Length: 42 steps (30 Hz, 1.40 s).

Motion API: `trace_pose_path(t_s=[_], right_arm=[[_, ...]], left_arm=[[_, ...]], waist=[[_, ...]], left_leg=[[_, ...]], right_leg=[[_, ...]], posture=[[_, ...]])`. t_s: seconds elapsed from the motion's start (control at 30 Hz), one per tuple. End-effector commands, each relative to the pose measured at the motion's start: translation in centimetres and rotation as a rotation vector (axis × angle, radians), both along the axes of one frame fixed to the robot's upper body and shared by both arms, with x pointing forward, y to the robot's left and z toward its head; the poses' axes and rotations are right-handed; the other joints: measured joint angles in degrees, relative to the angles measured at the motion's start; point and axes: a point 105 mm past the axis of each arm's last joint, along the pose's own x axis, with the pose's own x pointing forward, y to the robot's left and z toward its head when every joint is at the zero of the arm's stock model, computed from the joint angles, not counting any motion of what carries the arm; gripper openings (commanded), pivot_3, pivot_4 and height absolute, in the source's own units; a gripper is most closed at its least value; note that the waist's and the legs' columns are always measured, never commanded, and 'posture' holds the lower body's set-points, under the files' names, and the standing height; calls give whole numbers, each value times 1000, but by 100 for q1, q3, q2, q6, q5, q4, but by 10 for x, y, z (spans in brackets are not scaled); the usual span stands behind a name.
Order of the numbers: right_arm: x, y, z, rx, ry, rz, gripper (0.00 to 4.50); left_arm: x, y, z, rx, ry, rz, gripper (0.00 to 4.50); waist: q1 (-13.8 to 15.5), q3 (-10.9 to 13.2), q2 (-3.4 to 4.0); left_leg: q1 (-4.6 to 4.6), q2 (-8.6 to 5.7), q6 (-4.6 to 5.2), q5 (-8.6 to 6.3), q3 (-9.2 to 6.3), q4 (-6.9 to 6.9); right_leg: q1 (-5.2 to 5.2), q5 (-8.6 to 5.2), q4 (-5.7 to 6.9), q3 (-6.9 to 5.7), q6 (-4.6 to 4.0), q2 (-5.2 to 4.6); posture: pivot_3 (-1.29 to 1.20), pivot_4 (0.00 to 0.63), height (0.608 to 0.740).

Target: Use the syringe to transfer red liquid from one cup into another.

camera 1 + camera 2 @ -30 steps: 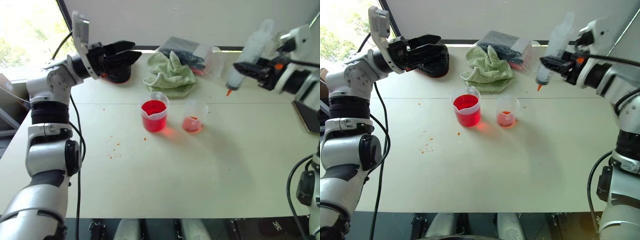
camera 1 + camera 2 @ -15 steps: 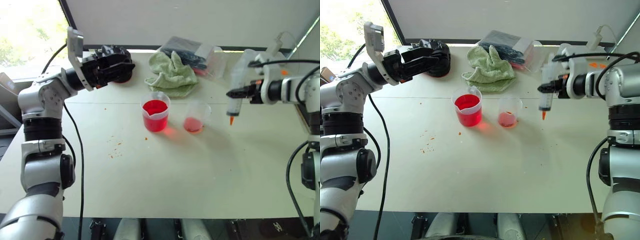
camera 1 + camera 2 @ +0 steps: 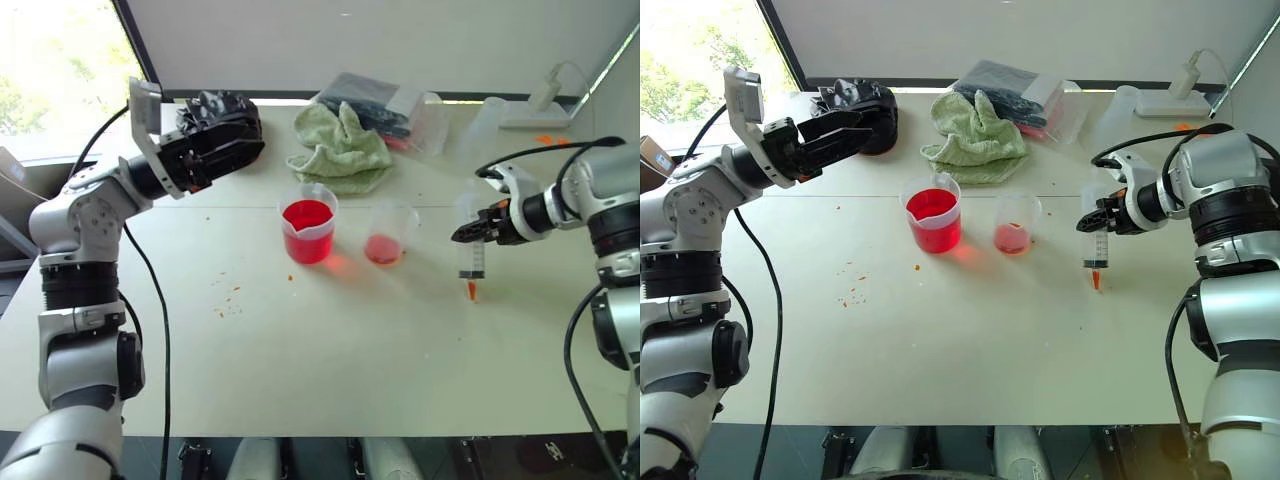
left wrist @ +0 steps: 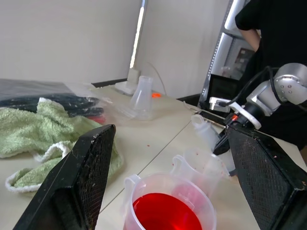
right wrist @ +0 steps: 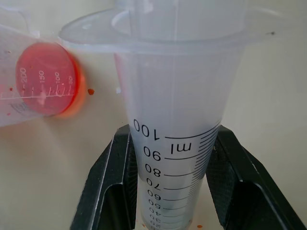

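Both black fingers (image 5: 112, 187) clamp the syringe's (image 5: 180, 124) marked barrel.

Left arm raised with jaws apart, right arm lowered and gripping.

The left gripper (image 3: 845, 128) is held up at the far left of the table, its arm bent at the elbow and its two black fingers (image 4: 81, 184) spread wide around empty air. The right gripper (image 3: 1098, 222) reaches in from the right side with the wrist bent downward, and its fingers (image 5: 111, 184) are clamped on either side of the syringe (image 3: 1097, 243), which hangs nozzle-down.
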Motion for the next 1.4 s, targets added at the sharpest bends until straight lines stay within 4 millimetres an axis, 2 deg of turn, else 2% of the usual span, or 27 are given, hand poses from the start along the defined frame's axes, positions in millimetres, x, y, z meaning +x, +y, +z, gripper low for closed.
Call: trace_pose_path(t_s=[0.03, 0.17, 0.4, 0.5, 0.8, 1.1, 1.13, 1.17, 1.27, 1.4], right_arm=[[6, -2, 8, -12, -22, -25, 1400], [10, -1, 4, -19, -24, -25, 1400], [15, 1, 0, -15, -24, -15, 1400], [15, 1, -1, -17, -23, -12, 1400], [18, 2, -2, -17, -22, -8, 1400], [19, 3, -3, -15, -22, 3, 1400], [19, 3, -3, -14, -22, 4, 2421], [19, 3, -3, -13, -22, 5, 2749], [19, 2, -3, -12, -25, 8, 4346], [18, -1, -1, -15, -28, 4, 4435]], left_arm=[[-9, 2, 9, 7, -45, 0, 3837], [-15, 1, 8, 17, -43, -18, 3837], [-65, -13, -6, 140, 15, -278, 3837], [-75, -14, -17, 221, 46, -324, 3837], [-83, -10, -53, 498, 65, -370, 3837], [-88, -3, -60, 606, 63, -410, 3837], [-87, -2, -60, 618, 62, -411, 3895], [-87, -1, -61, 632, 59, -412, 3895], [-84, 2, -62, 671, 42, -403, 3895], [-78, 4, -59, 693, 17, -384, 3895]], waist=[[0, 0, 0], [-1, 0, 0], [-11, 0, 0], [-7, 0, 0], [-4, 0, 0], [-2, 0, 0], [-2, 0, 0], [-1, 0, 0], [1, 0, 0], [3, 0, 0]], left_leg=[[0, 0, 0, 0, 0, 0], [0, 0, 0, 0, 0, 1], [3, 1, -1, 0, -1, -2], [6, 1, -1, 0, -1, 0], [7, 1, 0, 0, -1, 2], [7, 1, 0, 0, -1, 2], [7, 1, 0, 0, -1, 2], [6, 1, 1, 0, 0, 2], [5, 1, 1, 0, -1, -1], [5, 0, 1, 0, 0, -1]], right_leg=[[0, 0, 0, 0, 0, 0], [1, 0, 0, -1, 0, -1], [3, 0, -1, -1, 0, 1], [8, 0, -2, -1, 0, 1], [12, 0, -4, -1, 0, 2], [12, 0, -5, -1, 0, 2], [12, 0, -4, 0, 0, 2], [12, 0, -5, 0, 0, 2], [9, 0, -4, 0, 0, 2], [9, 0, -5, 0, 0, 2]], posture=[[0, 150, 711], [0, 150, 711], [0, 150, 711], [0, 150, 711], [0, 150, 711], [0, 150, 711], [0, 150, 711], [0, 150, 711], [0, 150, 711], [0, 150, 711]])
